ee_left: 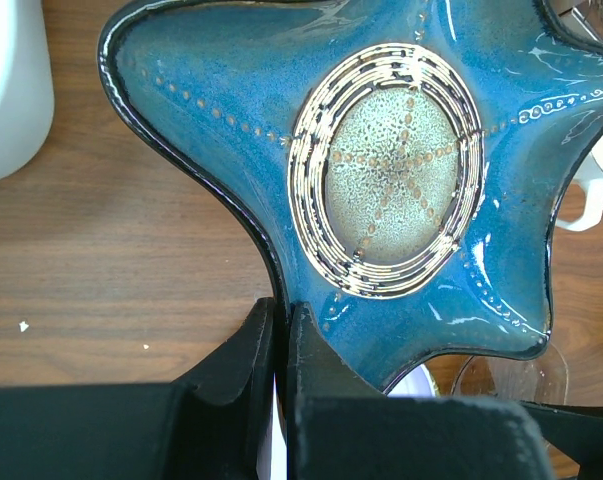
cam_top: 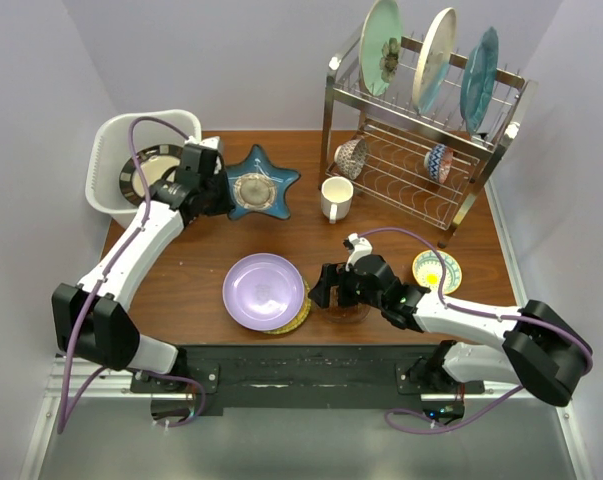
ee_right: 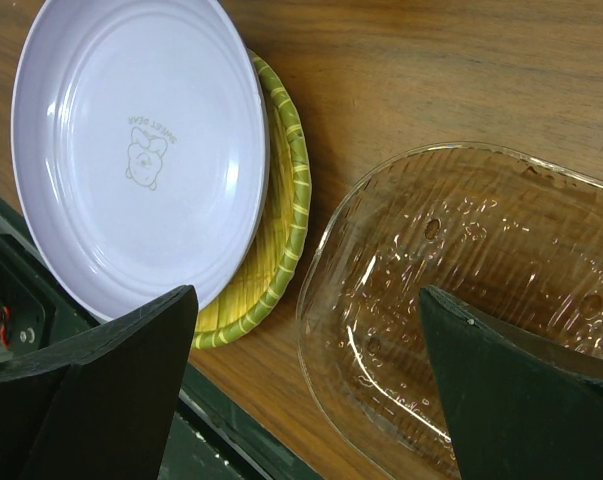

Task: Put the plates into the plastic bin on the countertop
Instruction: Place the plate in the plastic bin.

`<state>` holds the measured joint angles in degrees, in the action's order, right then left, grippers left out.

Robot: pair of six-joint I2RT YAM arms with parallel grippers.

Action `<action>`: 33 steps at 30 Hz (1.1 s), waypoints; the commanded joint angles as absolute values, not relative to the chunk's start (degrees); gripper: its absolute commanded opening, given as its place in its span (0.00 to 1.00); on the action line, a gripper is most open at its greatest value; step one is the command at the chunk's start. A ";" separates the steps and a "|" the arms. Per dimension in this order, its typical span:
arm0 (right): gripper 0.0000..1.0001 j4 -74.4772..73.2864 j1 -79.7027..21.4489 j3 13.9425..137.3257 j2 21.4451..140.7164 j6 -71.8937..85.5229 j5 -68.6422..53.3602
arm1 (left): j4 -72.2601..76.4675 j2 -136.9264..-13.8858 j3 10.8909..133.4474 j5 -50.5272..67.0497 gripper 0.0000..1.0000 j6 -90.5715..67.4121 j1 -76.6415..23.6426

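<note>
My left gripper (cam_top: 214,190) is shut on the rim of the blue star-shaped dish (cam_top: 264,185), just right of the white plastic bin (cam_top: 111,150) at the countertop's (cam_top: 196,255) back left. In the left wrist view the jaws (ee_left: 281,320) pinch the star dish (ee_left: 401,180) between two arms. A black-rimmed cream plate (cam_top: 144,175) lies in the bin. The lavender plate (cam_top: 264,290) lies on a yellow woven mat (cam_top: 301,312). My right gripper (cam_top: 328,285) is open and empty; in its wrist view it (ee_right: 306,370) hangs between the lavender plate (ee_right: 131,150) and a clear glass dish (ee_right: 461,300).
A steel wire rack (cam_top: 421,170) at back right holds a pale green flower plate (cam_top: 381,45), a cream plate (cam_top: 436,58) and a blue plate (cam_top: 479,80) upright, with two bowls below. A white mug (cam_top: 335,197) and a small yellow-patterned bowl (cam_top: 436,268) stand on the countertop.
</note>
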<state>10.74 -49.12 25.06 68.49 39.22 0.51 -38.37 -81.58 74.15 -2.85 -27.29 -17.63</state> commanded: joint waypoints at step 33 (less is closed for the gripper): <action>0.96 11.43 -49.39 25.14 67.94 39.73 1.41 | -32.26 -76.90 80.95 5.27 0.00 -24.61 -1.85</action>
<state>10.74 -49.12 25.04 68.49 39.44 0.51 -40.49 -79.57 76.71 3.22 -24.38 -3.42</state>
